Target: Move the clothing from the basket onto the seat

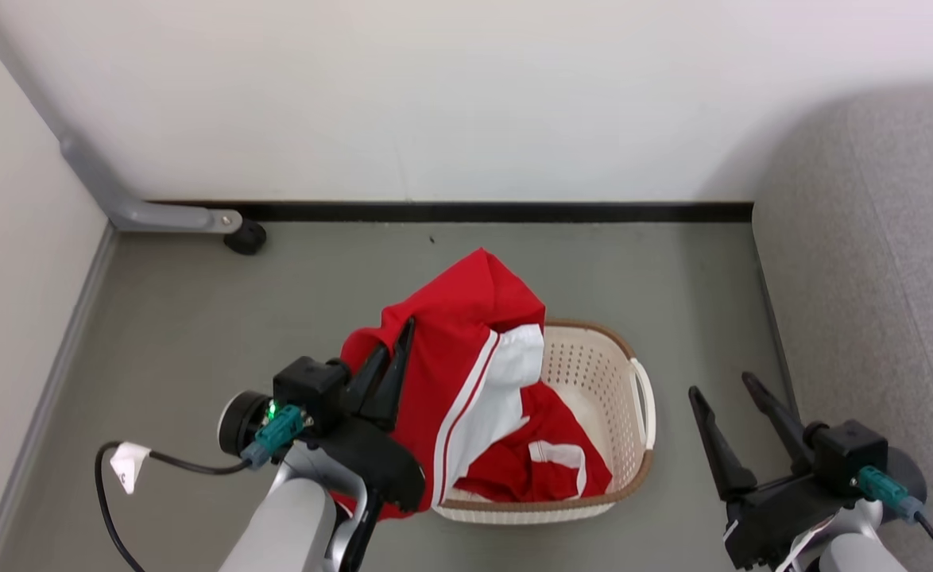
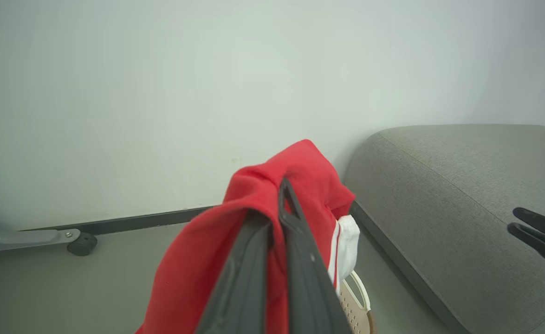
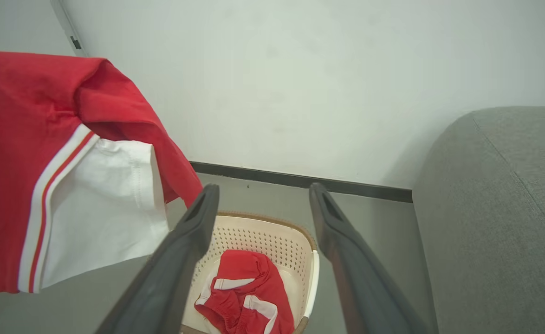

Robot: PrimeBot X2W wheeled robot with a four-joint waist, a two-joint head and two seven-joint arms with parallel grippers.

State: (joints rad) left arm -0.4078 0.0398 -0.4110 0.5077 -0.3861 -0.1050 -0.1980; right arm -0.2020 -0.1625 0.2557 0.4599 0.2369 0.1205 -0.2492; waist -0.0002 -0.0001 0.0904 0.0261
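My left gripper (image 1: 404, 327) is shut on a red garment with white stripes (image 1: 466, 334), which hangs lifted above the left side of the basket (image 1: 601, 361). In the left wrist view the cloth (image 2: 254, 195) drapes over my closed fingers. A second red garment (image 1: 542, 469) lies crumpled in the basket, also in the right wrist view (image 3: 247, 297). My right gripper (image 1: 721, 385) stands open and empty to the right of the basket, beside the grey seat (image 1: 880, 262). In its own view the fingers frame the basket (image 3: 263, 232).
The basket stands on a grey floor (image 1: 196, 318) near a white wall with a black skirting strip (image 1: 474, 211). A grey metal leg with a black caster (image 1: 244, 237) sits at the back left corner. A black cable (image 1: 117, 492) hangs by my left arm.
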